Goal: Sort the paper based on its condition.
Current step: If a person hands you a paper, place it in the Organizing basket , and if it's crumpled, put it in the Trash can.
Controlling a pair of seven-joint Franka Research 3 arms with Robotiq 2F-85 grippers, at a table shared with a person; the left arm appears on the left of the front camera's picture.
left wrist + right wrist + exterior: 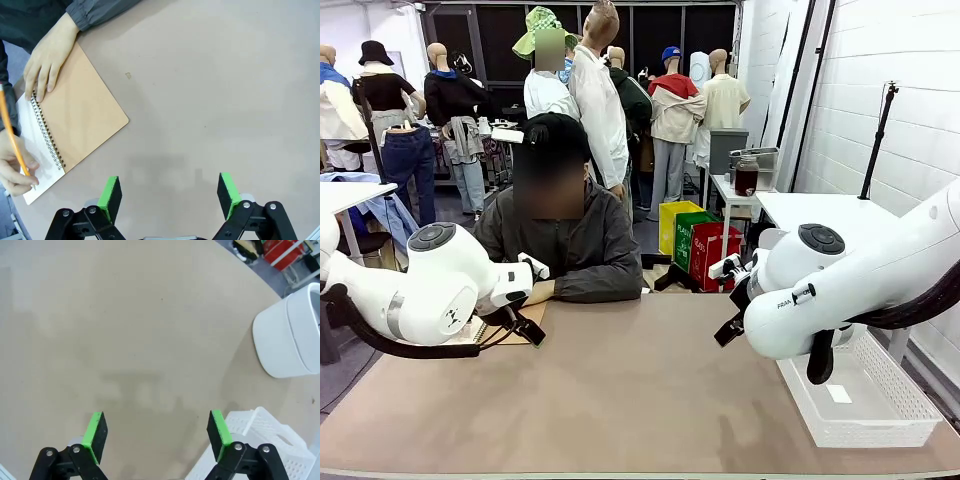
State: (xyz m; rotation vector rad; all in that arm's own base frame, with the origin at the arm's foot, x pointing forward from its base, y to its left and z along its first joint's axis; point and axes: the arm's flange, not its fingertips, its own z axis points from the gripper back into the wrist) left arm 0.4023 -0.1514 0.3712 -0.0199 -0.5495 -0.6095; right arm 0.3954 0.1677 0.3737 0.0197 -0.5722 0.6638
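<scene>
At the far left of the left wrist view, the person's writing hand (15, 175) is curled shut around an orange pencil (12, 130), pinching it low on the shaft with the tip down on the paper (37, 145). This white sheet lies on the left side of the spiral binding; whether it is bound in or loose I cannot tell. Right of the binding lies the brown kraft cover of the notebook (82, 115), and the person's other hand (47, 60) rests flat on its upper corner, fingers together and reaching the spiral. Further right, the left gripper (169, 192) hangs over the bare table (210, 75), its green pads spread wide with nothing between them, well apart from the notebook. The right gripper (157, 432) is likewise spread wide and empty above the tabletop. A white perforated basket (250, 425) sits just beside its right finger, and a white round container (285, 340) stands on the table near its edge.
</scene>
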